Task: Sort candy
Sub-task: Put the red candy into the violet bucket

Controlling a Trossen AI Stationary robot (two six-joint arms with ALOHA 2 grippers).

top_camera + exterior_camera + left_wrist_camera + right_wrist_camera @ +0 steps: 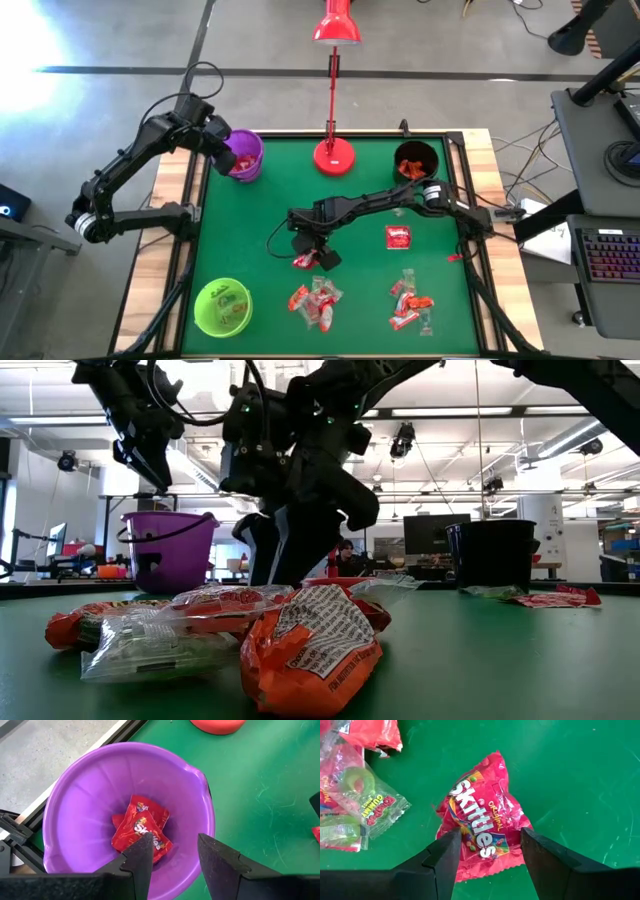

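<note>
My right gripper [487, 837] is open and low over the middle of the green mat [310, 252]. Its two fingers stand on either side of a red Skittles packet [482, 820] that lies flat on the mat. I cannot tell whether they touch it. My left gripper [172, 845] is open and empty above the purple cup [75, 785] at the mat's far left corner [245, 158]. Red Skittles packets [142, 827] lie on the cup's bottom. More wrapped candy [315, 300] lies in a heap near the front edge.
A green cup [222, 305] stands at the front left. A black cup [415, 160] holding orange candy stands at the far right. The red lamp base [333, 155] stands at the far middle. A second candy heap [410, 305] and a single red packet [398, 236] lie at the right.
</note>
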